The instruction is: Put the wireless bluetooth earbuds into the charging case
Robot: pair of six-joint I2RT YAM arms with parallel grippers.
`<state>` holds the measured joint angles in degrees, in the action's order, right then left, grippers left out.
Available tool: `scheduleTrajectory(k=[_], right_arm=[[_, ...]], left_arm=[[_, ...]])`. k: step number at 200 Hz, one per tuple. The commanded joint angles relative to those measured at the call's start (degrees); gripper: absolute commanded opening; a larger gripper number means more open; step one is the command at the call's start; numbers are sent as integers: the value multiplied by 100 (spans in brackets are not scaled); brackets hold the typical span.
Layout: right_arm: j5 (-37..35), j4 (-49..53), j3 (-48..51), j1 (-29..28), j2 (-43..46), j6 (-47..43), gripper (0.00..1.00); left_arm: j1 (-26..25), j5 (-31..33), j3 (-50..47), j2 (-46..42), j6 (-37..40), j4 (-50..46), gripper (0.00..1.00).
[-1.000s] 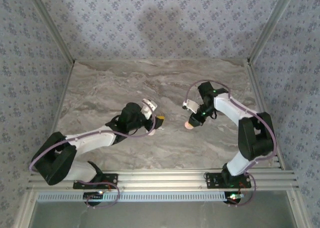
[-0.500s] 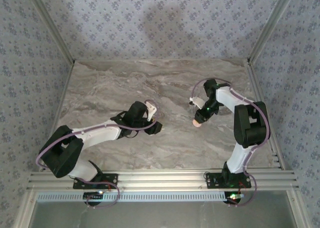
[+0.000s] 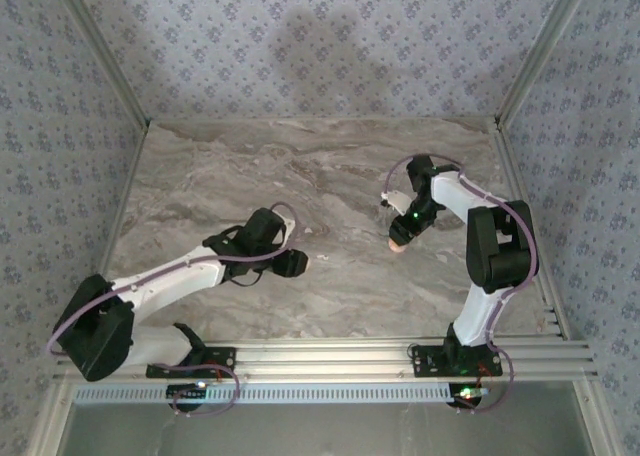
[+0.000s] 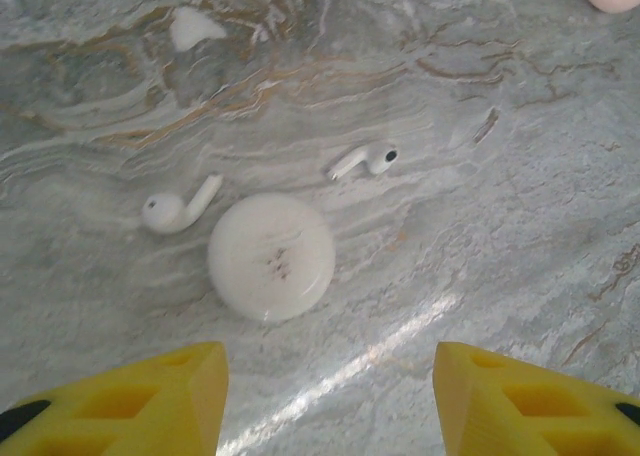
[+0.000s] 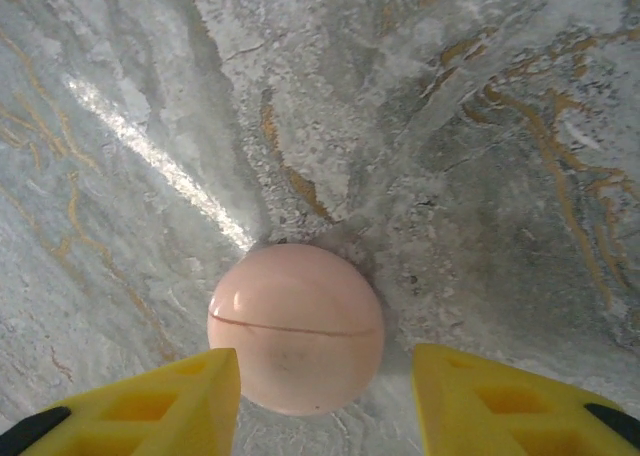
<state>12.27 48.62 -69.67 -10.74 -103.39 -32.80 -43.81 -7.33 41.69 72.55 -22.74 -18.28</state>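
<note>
Where both lie flat, earbud (image 4: 175, 207) stem slants up-right, second earbud (image 4: 364, 162) stem down-left.

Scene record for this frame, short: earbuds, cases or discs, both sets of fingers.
earbuds: two white ones loose on the table, first earbud, second earbud
white round disc: flat on the table, between the earbuds
pink round case: on the table, seam visible, looks closed
left fingers: apart, nothing between
right fingers: apart, flanking the pink case
</note>
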Motion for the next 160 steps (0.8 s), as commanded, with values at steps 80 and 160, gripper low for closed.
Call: scheduleTrajectory(k=[80,160], right_arm=[[81,-913,607,-832,1860,871,55],[-608,-854,474,-1743,2443,1236,58]], left_arm=[[33,315,-191,222,-426,-677,55],[-9,346,504,1277,-178,-650,54]])
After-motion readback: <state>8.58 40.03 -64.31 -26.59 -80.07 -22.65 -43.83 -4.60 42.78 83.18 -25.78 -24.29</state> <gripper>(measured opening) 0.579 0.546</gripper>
